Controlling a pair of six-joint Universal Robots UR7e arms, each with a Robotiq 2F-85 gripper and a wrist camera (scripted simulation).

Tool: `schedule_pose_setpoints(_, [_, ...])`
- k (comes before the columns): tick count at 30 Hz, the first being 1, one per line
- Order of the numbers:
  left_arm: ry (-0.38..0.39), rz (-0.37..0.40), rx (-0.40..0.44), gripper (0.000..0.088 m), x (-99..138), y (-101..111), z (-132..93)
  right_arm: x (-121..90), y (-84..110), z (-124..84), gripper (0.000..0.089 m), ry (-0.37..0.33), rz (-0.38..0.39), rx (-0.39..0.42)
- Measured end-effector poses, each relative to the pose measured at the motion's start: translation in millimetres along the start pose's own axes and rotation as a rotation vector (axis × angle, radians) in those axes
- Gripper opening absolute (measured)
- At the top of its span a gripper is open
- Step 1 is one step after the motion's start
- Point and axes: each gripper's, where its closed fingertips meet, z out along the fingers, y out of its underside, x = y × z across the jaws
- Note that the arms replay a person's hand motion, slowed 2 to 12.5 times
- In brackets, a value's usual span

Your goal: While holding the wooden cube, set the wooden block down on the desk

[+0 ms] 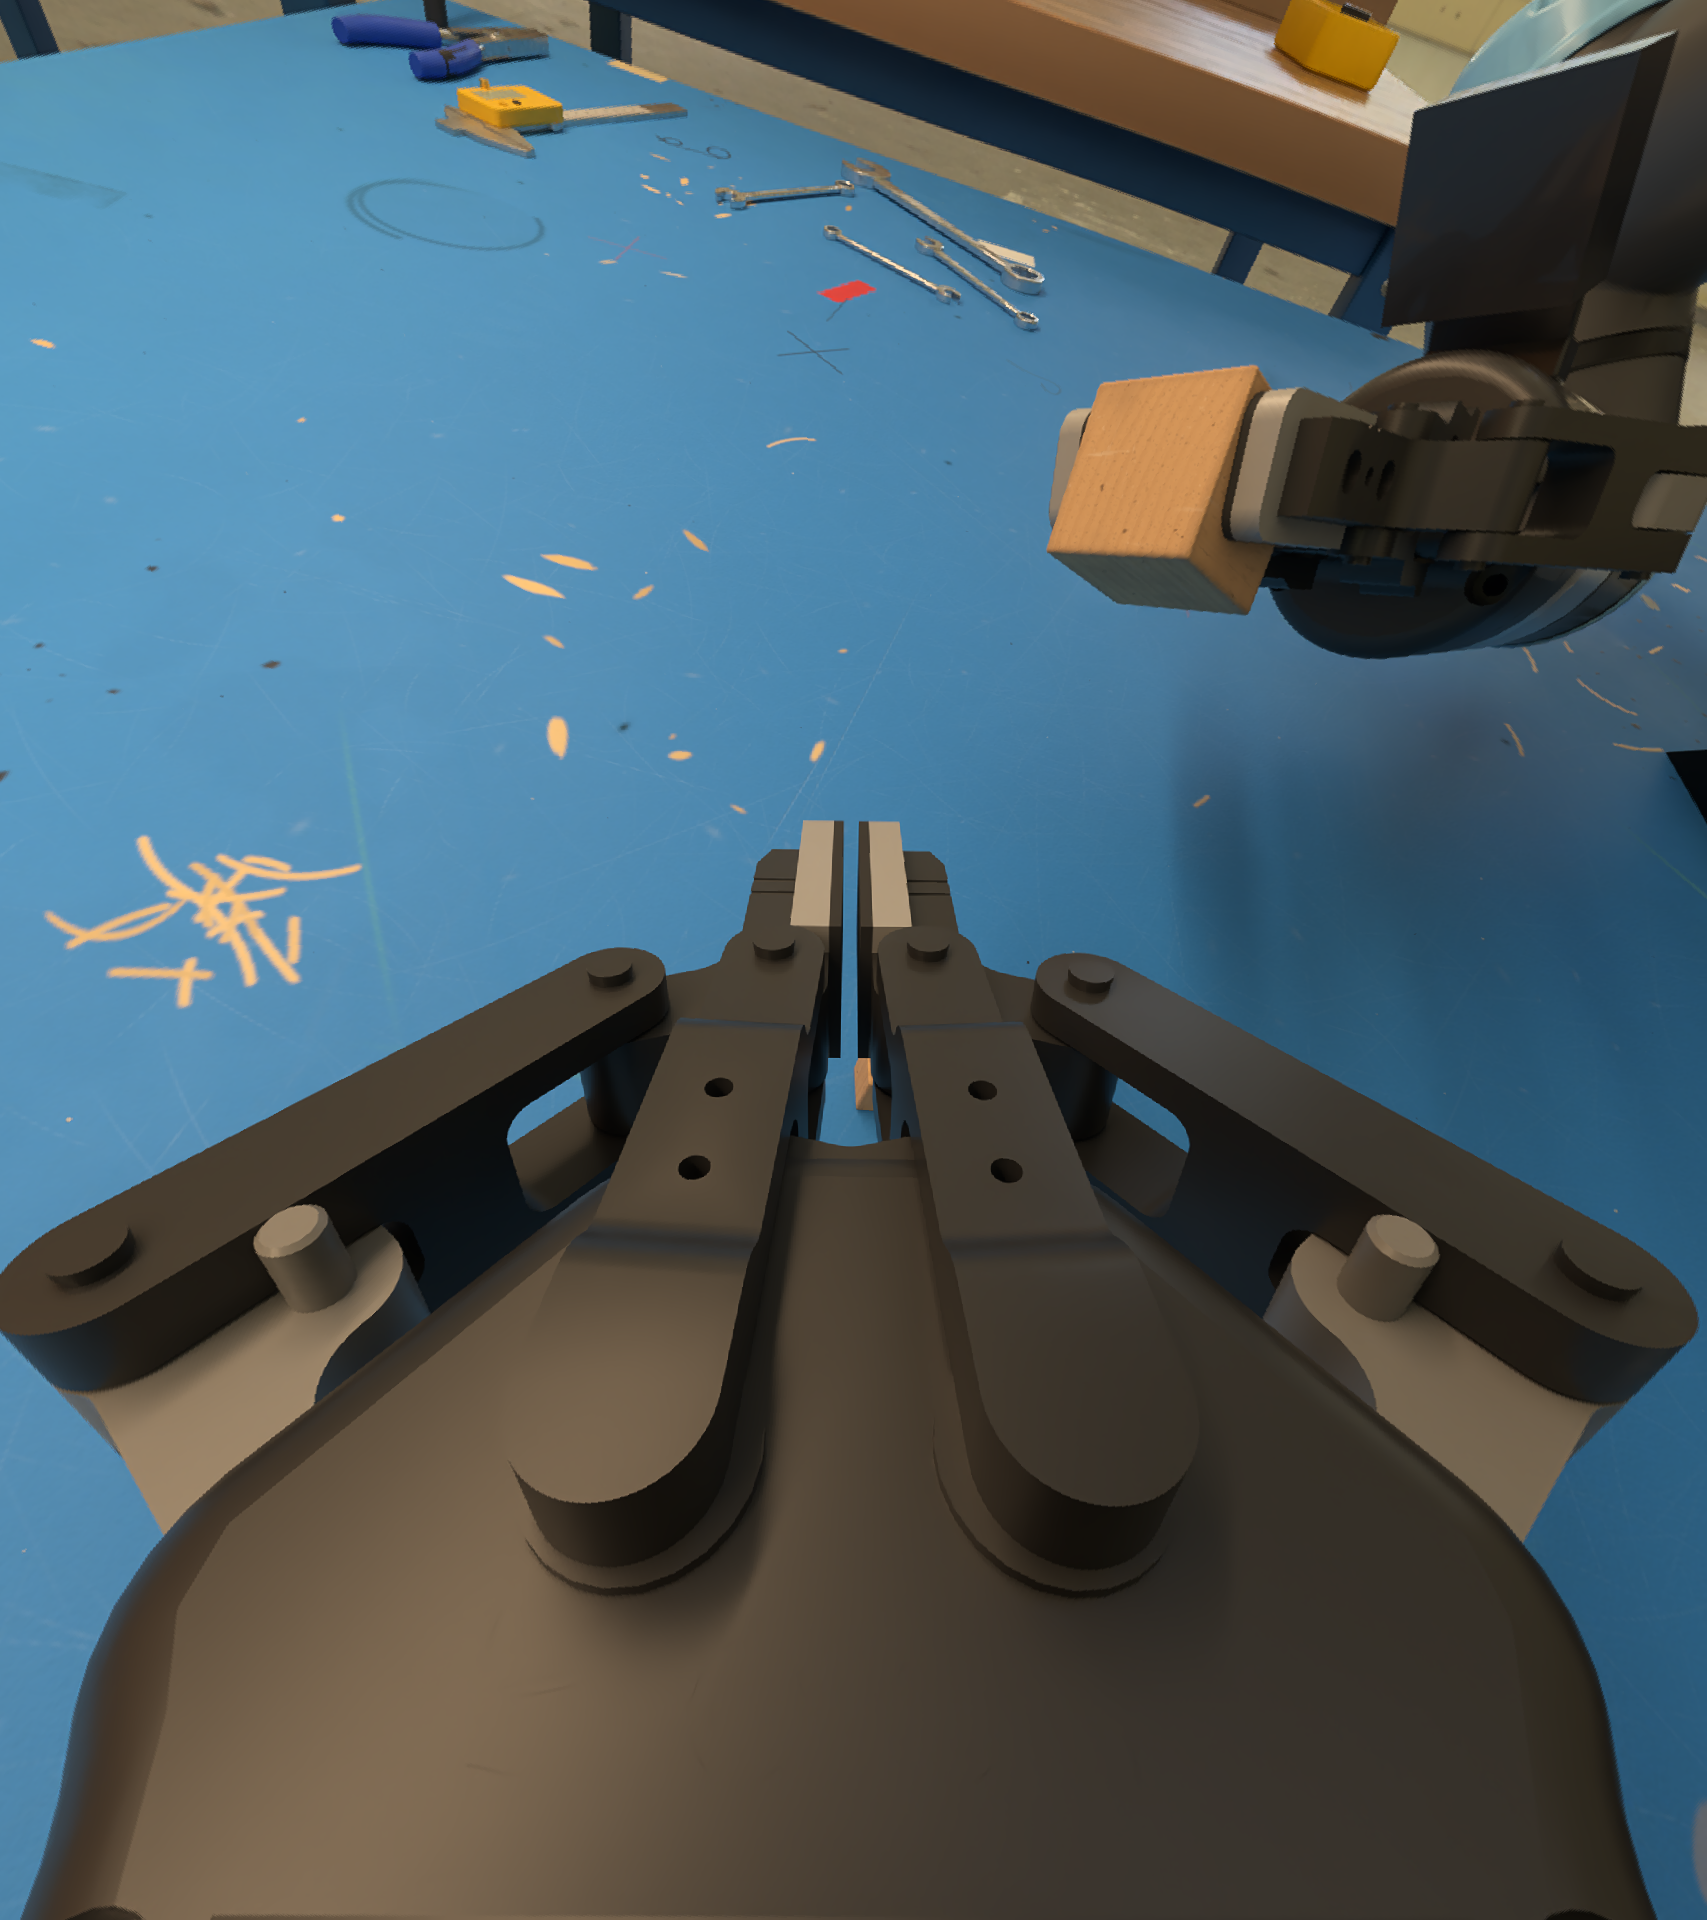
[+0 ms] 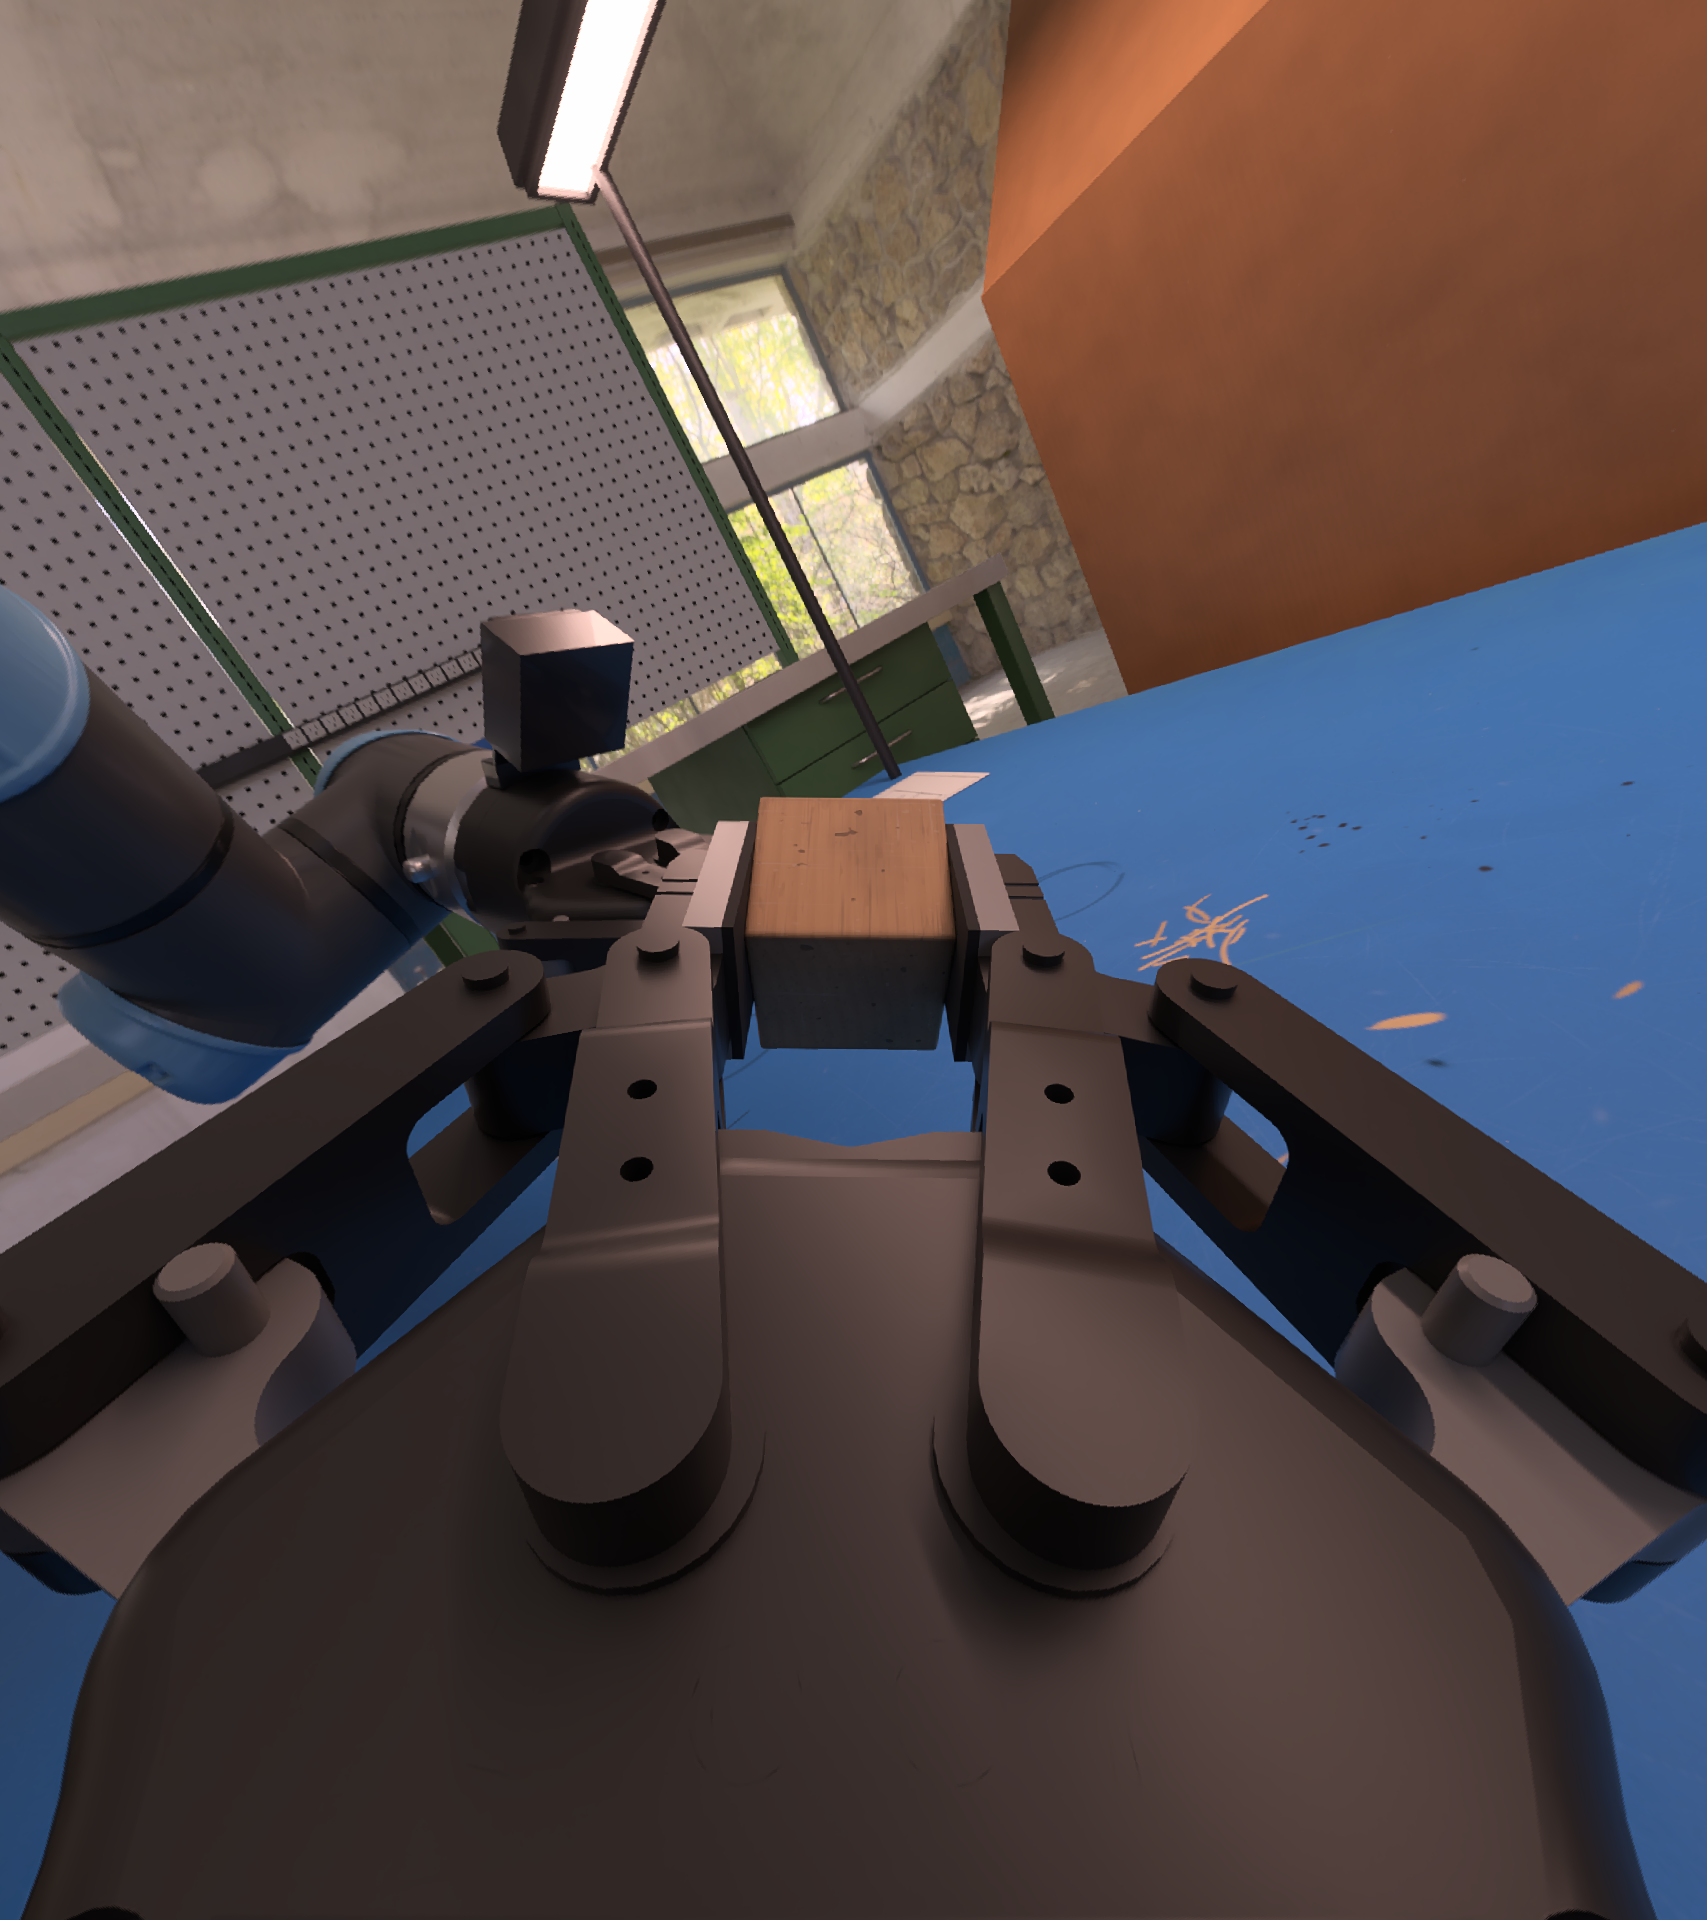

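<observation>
My right gripper [image 2: 849, 878] is shut on a wooden cube [image 2: 849, 883], one pad on each side of it, and holds it in the air above the blue desk [image 2: 1451, 779]. In the left wrist view the same cube [image 1: 1150, 488] hangs at the upper right in the right gripper [image 1: 1163, 468], well above the desk [image 1: 413, 520]. My left gripper [image 1: 850, 831] is shut, its pads nearly touching with nothing showing between them, well above the desk. A small tan bit [image 1: 864, 1086] shows through the gap near the finger bases; I cannot tell what it is. No separate wooden block is in view.
Several wrenches [image 1: 932, 239], a yellow caliper [image 1: 516, 109] and blue-handled pliers [image 1: 423, 47] lie at the desk's far end. A wooden bench [image 1: 1088, 62] stands beyond. The left arm [image 2: 205, 862] reaches in beside the cube. A pegboard wall [image 2: 361, 468] stands behind.
</observation>
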Motion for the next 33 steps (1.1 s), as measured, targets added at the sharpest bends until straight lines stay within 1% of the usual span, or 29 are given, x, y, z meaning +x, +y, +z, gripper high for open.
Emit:
schedule_pose_setpoints(8, [0.012, -0.001, 0.003, 0.0025, 2, 0, 0, 2, -6.9, -5, 0.0301, -0.010, 0.044, 0.051])
schedule_pose_setpoints(15, [0.023, 0.006, 0.006, 0.0024, 4, 0, 0, 2, -8.3, -6, 0.0301, -0.018, 0.055, 0.064])
schedule_pose_setpoints(27, [-0.003, 0.023, -0.028, 0.0025, 0, 5, 1, -1, -3.6, -3, 0.0301, -0.013, 0.024, 0.034])
schedule_pose_setpoints(33, [-0.039, 0.032, -0.055, 0.0027, -6, 10, 2, -2, -1.2, -1, 0.0301, -0.006, 0.002, 0.019])
